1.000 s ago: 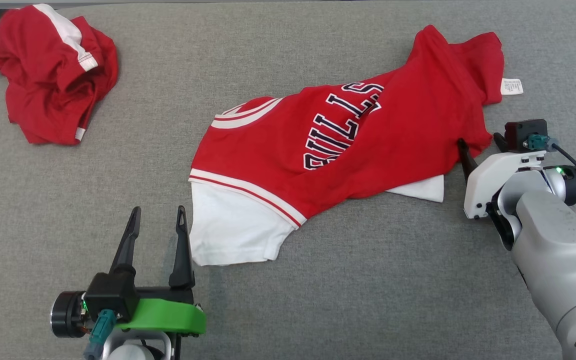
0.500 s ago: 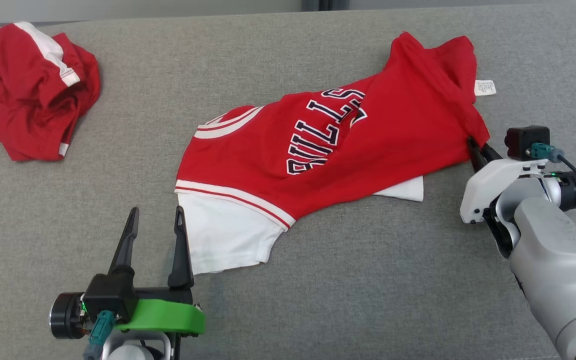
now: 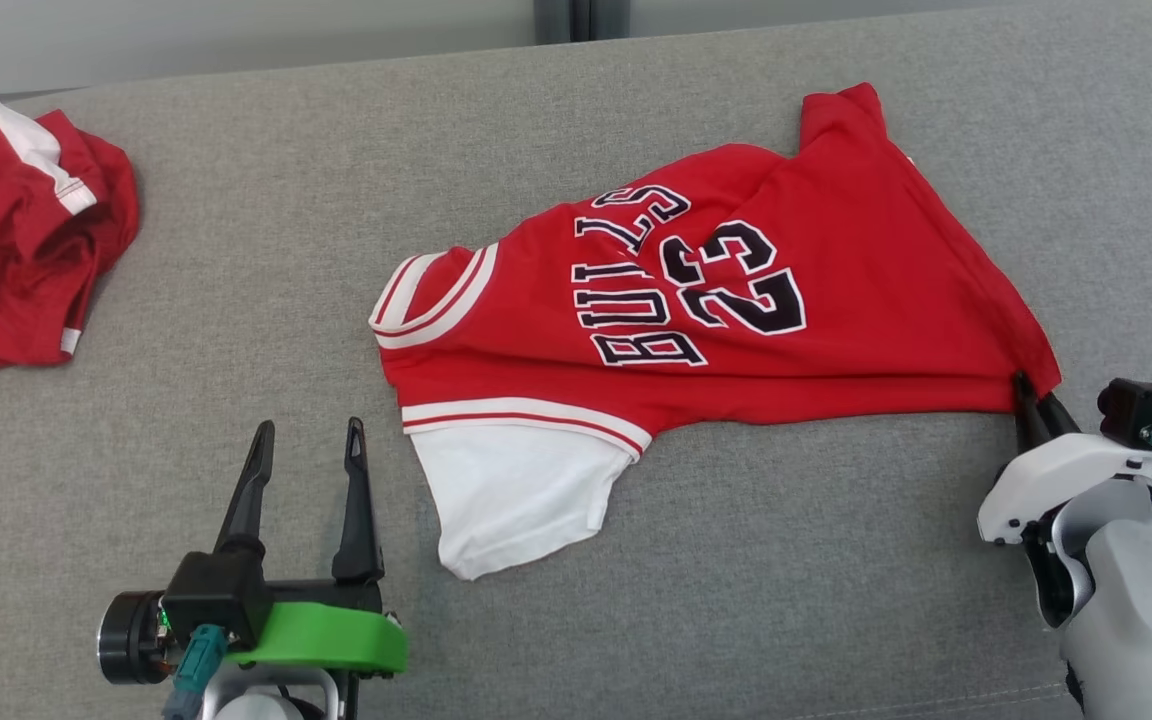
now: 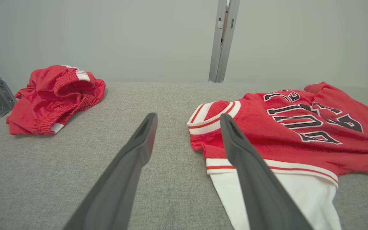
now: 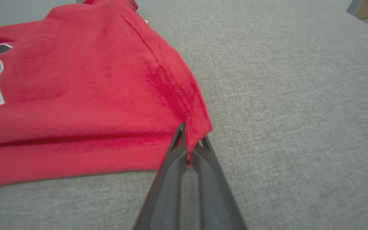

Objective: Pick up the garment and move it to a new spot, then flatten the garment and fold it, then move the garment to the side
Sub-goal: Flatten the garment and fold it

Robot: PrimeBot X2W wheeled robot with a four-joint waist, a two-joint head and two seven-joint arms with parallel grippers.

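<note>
Fig. | Garment: we see the red Bulls 23 jersey (image 3: 696,330) spread mid-centre on the grey fabric surface (image 3: 786,600) | right gripper (image 3: 1034,405), 4 o'clock: jaws pressed together, pinching the jersey's hem corner | left gripper (image 3: 308,432), 7 o'clock: jaws spread, empty | Handling: we judge it light, limp and easily dragged; grip seams or the white sleeve (image 3: 516,500).

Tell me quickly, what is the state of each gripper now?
Left gripper: open, holding nothing.
Right gripper: shut on a corner of the red jersey.
</note>
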